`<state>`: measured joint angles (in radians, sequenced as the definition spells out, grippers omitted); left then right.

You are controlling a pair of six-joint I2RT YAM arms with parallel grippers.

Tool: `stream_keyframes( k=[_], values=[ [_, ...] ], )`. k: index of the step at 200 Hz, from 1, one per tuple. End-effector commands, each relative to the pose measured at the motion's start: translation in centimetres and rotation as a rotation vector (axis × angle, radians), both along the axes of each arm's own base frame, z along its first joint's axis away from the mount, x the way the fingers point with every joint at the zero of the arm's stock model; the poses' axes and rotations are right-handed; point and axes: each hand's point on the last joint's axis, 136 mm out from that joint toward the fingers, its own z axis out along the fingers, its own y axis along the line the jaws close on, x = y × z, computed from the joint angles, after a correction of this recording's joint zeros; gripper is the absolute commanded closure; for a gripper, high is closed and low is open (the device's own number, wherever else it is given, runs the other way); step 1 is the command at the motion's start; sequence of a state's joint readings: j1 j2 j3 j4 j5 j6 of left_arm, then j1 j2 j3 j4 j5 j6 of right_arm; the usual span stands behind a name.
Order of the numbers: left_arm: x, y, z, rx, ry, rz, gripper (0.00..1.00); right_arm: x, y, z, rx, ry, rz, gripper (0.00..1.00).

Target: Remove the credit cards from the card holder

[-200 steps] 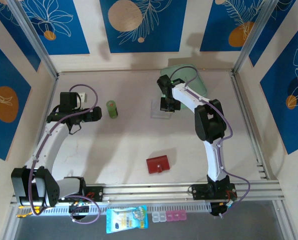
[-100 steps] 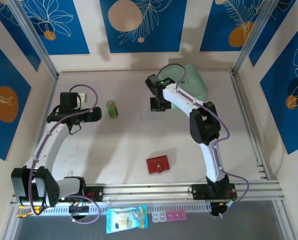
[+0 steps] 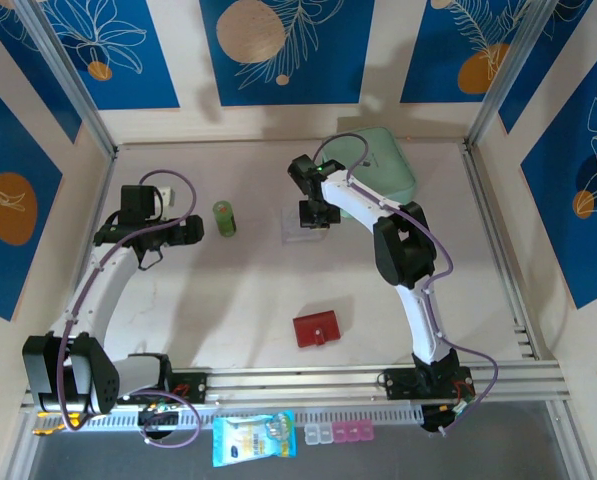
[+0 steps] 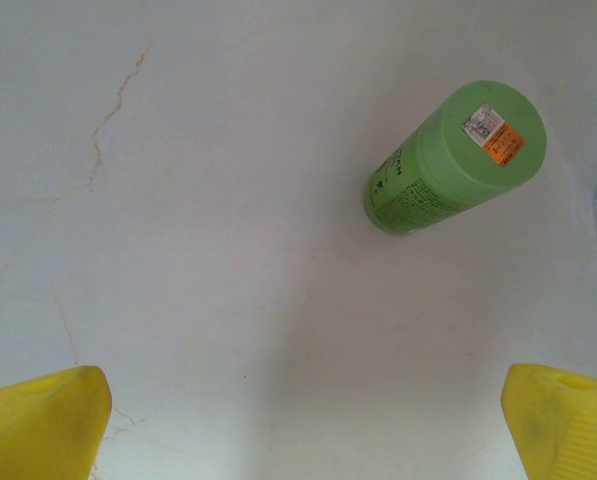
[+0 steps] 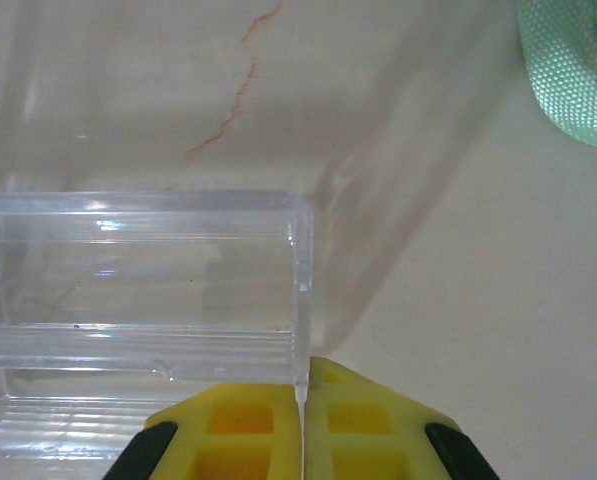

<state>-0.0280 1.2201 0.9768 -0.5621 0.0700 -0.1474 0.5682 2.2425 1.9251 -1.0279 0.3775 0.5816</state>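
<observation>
Card holder (image 3: 317, 329) lies well apart from right tool (image 5: 301, 396), clamped on clear box (image 5: 138, 262).

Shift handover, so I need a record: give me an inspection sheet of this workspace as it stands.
Surface: pale table, hairline cracks.
Job's things: card holder, red, lying near the front, apart from both claws; credit cards: nothing seen.
Clutter: upright green can; mint pouch at the back; clear box.
Claws: left claw open over bare table beside the green can; right claw shut on the clear box's wall.
Cables: purple cables looping along both arms.
Surroundings: blue leaf-print panels; packet and small pill cases beyond the front rail.
</observation>
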Motion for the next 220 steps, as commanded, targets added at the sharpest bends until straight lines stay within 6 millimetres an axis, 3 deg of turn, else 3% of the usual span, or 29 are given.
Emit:
stream_keyframes(
  k=[1,36,141,193,220],
  values=[
    [-0.5,0.5,-0.1,0.018,0.004,0.000,0.00,0.0,-0.2,-0.5,0.005,0.012,-0.037,0.92],
    [-0.5,0.5,0.0,0.017,0.002,0.000,0.00,0.1,-0.3,-0.2,0.003,0.003,-0.042,0.87],
    [-0.4,0.4,0.1,0.015,-0.001,-0.004,0.00,-0.1,-0.8,3.8,0.003,-0.062,-0.019,0.80],
    [-0.5,0.2,0.0,0.005,0.003,-0.007,0.00,-1.3,-1.1,5.1,0.029,-0.064,-0.015,0.79],
    [-0.5,0.1,0.1,-0.004,0.000,-0.008,0.00,-3.1,-0.9,5.6,0.065,-0.051,0.001,0.78]
  ],
)
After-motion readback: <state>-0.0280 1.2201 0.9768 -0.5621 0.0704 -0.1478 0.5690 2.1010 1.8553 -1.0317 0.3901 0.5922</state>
